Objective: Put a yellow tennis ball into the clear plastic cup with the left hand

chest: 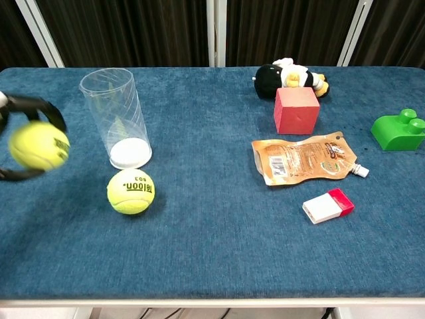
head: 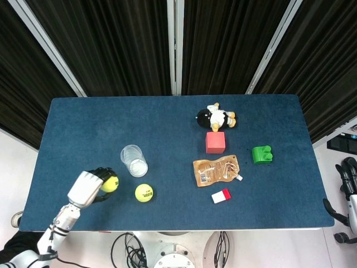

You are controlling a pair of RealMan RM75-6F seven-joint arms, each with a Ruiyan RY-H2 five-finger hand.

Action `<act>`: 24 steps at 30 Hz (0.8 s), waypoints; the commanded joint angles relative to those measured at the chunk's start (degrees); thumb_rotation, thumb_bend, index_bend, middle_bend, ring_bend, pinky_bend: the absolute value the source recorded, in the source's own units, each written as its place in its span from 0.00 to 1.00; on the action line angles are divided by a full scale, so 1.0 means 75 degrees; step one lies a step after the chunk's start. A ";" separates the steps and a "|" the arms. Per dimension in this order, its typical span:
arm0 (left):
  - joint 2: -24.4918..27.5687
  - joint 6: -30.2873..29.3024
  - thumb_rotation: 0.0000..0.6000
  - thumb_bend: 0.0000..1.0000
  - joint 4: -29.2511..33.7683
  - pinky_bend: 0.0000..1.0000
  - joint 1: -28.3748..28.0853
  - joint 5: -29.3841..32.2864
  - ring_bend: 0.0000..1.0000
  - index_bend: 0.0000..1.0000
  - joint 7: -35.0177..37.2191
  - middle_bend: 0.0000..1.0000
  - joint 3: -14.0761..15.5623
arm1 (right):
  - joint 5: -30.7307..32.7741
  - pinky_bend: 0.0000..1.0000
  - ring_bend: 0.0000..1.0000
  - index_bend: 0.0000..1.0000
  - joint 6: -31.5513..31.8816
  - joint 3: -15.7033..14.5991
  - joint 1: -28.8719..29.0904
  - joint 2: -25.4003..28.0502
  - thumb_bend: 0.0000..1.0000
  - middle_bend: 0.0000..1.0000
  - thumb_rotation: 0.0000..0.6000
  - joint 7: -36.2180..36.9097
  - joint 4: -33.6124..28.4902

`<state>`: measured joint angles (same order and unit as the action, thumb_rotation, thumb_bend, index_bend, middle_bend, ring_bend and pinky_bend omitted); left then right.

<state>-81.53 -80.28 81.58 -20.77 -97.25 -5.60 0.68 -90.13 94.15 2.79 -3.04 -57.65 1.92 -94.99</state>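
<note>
Your left hand shows a silver-white back, black fingers, pale forearm; right hand looks silver-white too, with black fingers.
</note>
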 commanded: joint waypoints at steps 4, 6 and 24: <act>0.1294 -0.0571 1.00 0.28 0.1462 0.73 0.0009 -0.0092 0.48 0.50 -0.0398 0.47 -0.0557 | -0.0112 0.00 0.00 0.00 -0.0119 -0.0051 0.0069 -0.0008 0.22 0.00 1.00 -0.0095 0.0000; 0.1430 -0.0477 1.00 0.28 0.1760 0.73 -0.0177 -0.0193 0.49 0.50 -0.0558 0.47 -0.0720 | -0.0155 0.00 0.00 0.00 -0.0106 -0.0036 0.0092 -0.0004 0.21 0.00 1.00 -0.0128 -0.0045; 0.0436 0.1502 1.00 0.28 0.1519 0.73 -0.1839 0.0668 0.49 0.50 -0.0874 0.47 -0.1503 | 0.0016 0.00 0.00 0.00 -0.0295 0.0049 0.0219 0.0040 0.21 0.00 1.00 0.0117 0.0000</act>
<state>-77.93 -69.36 93.40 -34.22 -92.68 -12.00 -10.36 -90.04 91.97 3.14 -1.43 -57.33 2.78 -95.00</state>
